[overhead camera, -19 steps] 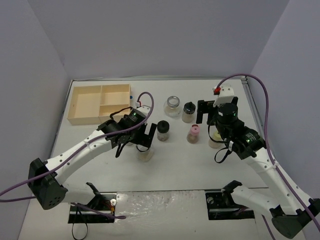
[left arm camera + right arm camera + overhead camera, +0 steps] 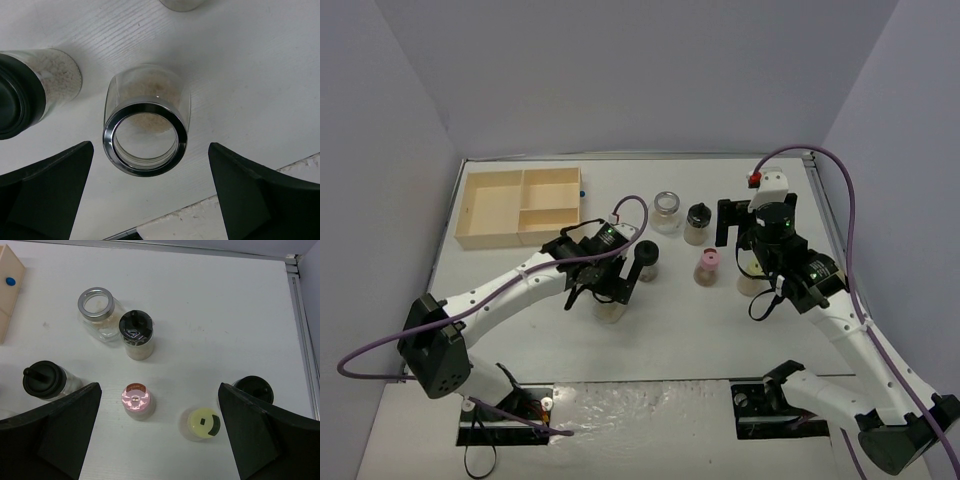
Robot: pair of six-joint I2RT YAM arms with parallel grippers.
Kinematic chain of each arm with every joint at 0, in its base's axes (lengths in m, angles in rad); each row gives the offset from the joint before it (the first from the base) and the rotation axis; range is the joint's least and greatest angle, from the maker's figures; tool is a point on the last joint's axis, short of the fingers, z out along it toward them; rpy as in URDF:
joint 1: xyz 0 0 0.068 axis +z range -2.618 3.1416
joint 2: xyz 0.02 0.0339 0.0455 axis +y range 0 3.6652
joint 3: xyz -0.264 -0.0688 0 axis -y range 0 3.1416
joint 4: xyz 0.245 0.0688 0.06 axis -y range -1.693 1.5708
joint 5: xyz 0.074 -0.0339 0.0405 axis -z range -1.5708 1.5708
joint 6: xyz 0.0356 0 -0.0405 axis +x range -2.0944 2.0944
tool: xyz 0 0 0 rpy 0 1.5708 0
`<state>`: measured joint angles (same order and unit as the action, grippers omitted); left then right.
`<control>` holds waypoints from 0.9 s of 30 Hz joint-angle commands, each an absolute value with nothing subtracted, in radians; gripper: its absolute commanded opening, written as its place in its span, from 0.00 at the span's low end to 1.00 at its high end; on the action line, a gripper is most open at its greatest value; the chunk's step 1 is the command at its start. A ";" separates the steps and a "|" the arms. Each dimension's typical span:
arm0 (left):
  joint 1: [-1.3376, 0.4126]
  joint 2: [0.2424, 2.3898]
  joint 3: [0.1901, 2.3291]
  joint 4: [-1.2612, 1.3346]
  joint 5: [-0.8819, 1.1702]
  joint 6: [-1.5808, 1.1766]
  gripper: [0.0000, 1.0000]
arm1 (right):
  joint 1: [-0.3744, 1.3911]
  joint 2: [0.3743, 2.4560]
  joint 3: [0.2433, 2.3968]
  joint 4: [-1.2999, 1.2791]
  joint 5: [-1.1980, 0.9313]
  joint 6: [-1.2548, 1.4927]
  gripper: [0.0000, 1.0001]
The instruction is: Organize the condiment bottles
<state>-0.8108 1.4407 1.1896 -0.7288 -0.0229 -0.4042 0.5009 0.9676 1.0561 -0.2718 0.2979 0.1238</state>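
Note:
My left gripper (image 2: 608, 288) is open and hangs over a wide silver-rimmed jar (image 2: 145, 135), which stands between its spread fingers (image 2: 55, 185) without touching them. A black-capped jar (image 2: 25, 97) stands just left of it. My right gripper (image 2: 159, 386) is open and empty, high above the pink-capped jar (image 2: 136, 399) and the yellow-green-capped jar (image 2: 202, 423). A black-capped jar (image 2: 254, 388) is partly hidden by its right finger. Farther off stand a second silver-topped jar (image 2: 96, 304), a black-capped jar (image 2: 136, 330) and a knobbed black-capped jar (image 2: 42, 379).
The light wooden compartment tray (image 2: 520, 205) sits at the back left with a small blue item at its right edge. A metal rail (image 2: 300, 300) runs along the table's right side. The table's near edge (image 2: 225, 215) is close below the left gripper.

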 commanded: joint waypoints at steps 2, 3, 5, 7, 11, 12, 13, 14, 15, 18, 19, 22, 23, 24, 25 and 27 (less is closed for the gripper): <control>-0.816 1.475 1.227 -0.737 -0.025 -0.380 0.97 | 0.491 0.977 1.054 -0.219 0.287 0.111 1.00; -0.817 1.488 1.232 -0.744 -0.029 -0.378 0.97 | 0.490 0.976 1.052 -0.218 0.287 0.114 1.00; -0.818 1.498 1.240 -0.757 -0.039 -0.377 0.97 | 0.488 0.973 1.049 -0.218 0.287 0.117 1.00; -0.819 1.507 1.246 -0.773 -0.052 -0.374 0.94 | 0.487 0.969 1.044 -0.217 0.286 0.118 1.00; -0.819 1.500 1.247 -0.779 -0.061 -0.371 0.84 | 0.482 0.966 1.040 -0.216 0.284 0.118 1.00; -0.819 1.496 1.246 -0.779 -0.062 -0.372 0.80 | 0.482 0.967 1.040 -0.215 0.282 0.119 1.00; -0.819 1.492 1.246 -0.779 -0.063 -0.373 0.77 | 0.482 0.968 1.040 -0.213 0.281 0.120 1.00; -0.819 1.491 1.246 -0.781 -0.063 -0.373 0.74 | 0.482 0.969 1.040 -0.213 0.279 0.120 1.00; -0.819 1.490 1.247 -0.783 -0.063 -0.374 0.70 | 0.482 0.970 1.040 -0.212 0.277 0.120 1.00; -0.819 1.483 1.245 -0.783 -0.062 -0.377 0.60 | 0.479 0.973 1.042 -0.209 0.272 0.120 1.00; -0.819 1.480 1.244 -0.781 -0.060 -0.377 0.57 | 0.479 0.974 1.042 -0.209 0.270 0.120 1.00; -0.819 1.471 1.238 -0.759 -0.053 -0.374 0.53 | 0.479 0.974 1.041 -0.207 0.265 0.120 1.00; -0.819 1.470 1.236 -0.758 -0.048 -0.374 0.49 | 0.479 0.974 1.041 -0.207 0.264 0.120 1.00; -0.819 1.470 1.235 -0.758 -0.042 -0.374 0.42 | 0.479 0.974 1.040 -0.207 0.263 0.120 1.00; -0.819 1.470 1.236 -0.758 -0.035 -0.374 0.28 | 0.480 0.973 1.040 -0.206 0.261 0.120 1.00; -0.819 1.465 1.244 -0.769 -0.027 -0.376 0.05 | 0.479 0.971 1.040 -0.206 0.259 0.121 1.00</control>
<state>-0.8124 1.5273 1.1927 -0.7742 -0.0404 -0.3775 0.4848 0.9707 1.0348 -0.2714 0.2685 0.1234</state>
